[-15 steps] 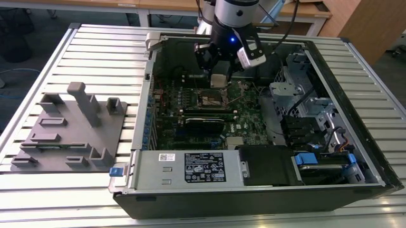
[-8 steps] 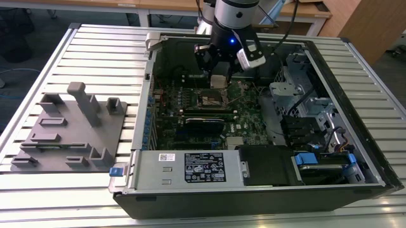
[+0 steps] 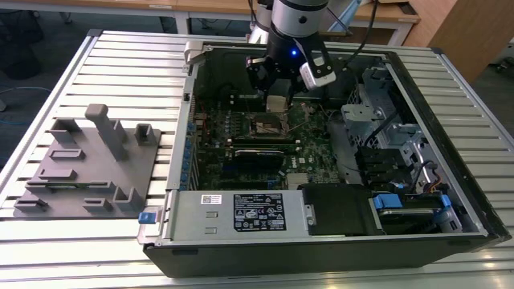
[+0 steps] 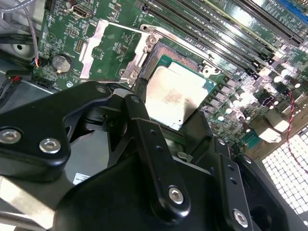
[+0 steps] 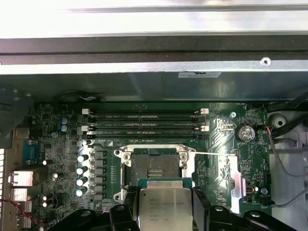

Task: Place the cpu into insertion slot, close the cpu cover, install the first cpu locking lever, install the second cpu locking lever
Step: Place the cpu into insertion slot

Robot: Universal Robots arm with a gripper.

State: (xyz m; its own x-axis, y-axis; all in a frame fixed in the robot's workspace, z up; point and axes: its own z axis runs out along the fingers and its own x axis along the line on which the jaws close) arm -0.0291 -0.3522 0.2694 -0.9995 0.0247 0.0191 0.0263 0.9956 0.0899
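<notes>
The claw (image 5: 164, 197) gripped the cpu (image 5: 165, 209) by two opposite edges. In the exterior view, the uncovered insertion slot (image 3: 269, 125) lay just below it, mid-frame.

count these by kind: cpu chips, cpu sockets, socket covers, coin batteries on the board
cpu: 1
insertion slot: 1
cpu cover: 1
coin battery: 1
total: 4

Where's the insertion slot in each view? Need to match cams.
Exterior view: insertion slot on the motherboard, close by the gripper.
First wrist view: insertion slot between the memory sticks and the held cpu.
Second wrist view: insertion slot partly hidden behind the cpu.
Shared landmark: the gripper, shut on the cpu.
</notes>
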